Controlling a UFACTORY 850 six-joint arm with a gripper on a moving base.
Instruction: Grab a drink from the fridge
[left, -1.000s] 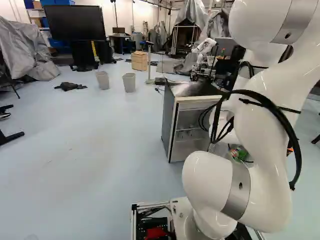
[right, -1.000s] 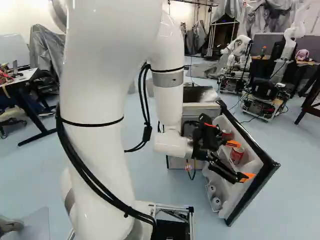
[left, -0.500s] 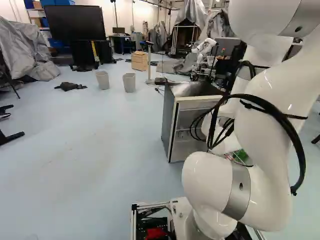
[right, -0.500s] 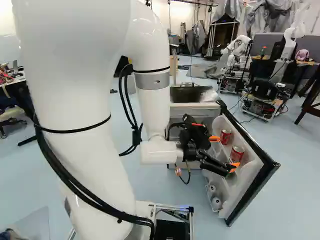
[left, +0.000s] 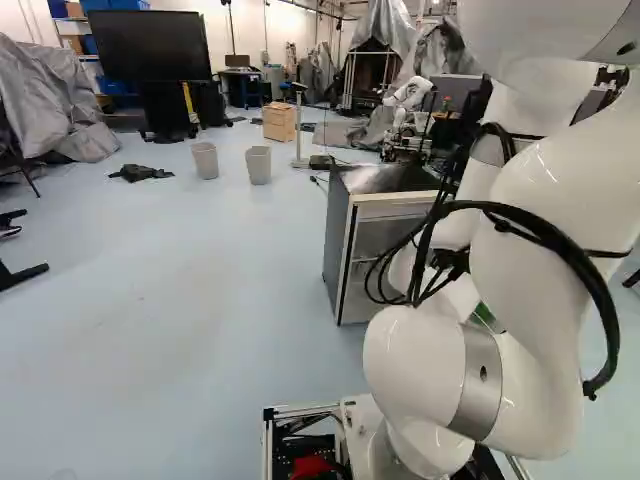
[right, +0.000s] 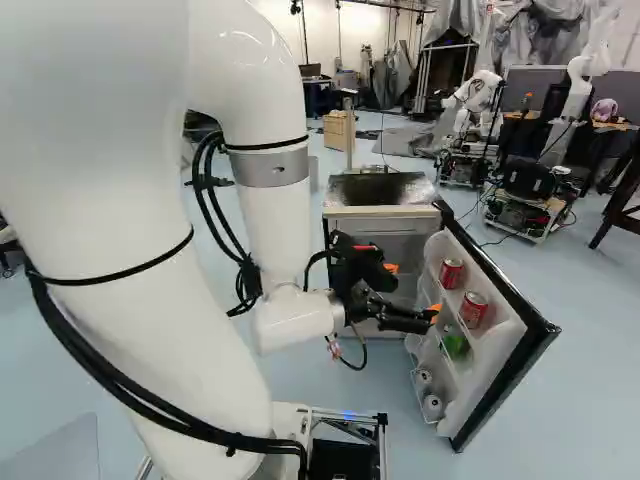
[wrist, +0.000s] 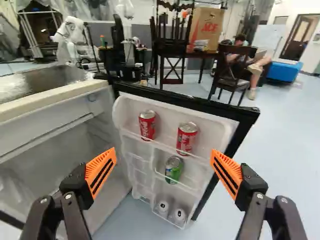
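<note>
Door shelves (wrist: 165, 147) are holding cans (wrist: 186, 138) upright while the claw (wrist: 163, 152) is facing them spread, presumably to straddle one.

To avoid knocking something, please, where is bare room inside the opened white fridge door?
On the upper shelf, between two red metal cans; on the middle shelf, beside the green metal can, toward the door's free edge. Crowded: the lowest shelf, with two round pale tops.

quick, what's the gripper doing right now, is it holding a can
Gripper: open, jaws wide apart, holding nothing; the cans are in the fridge door.
</note>
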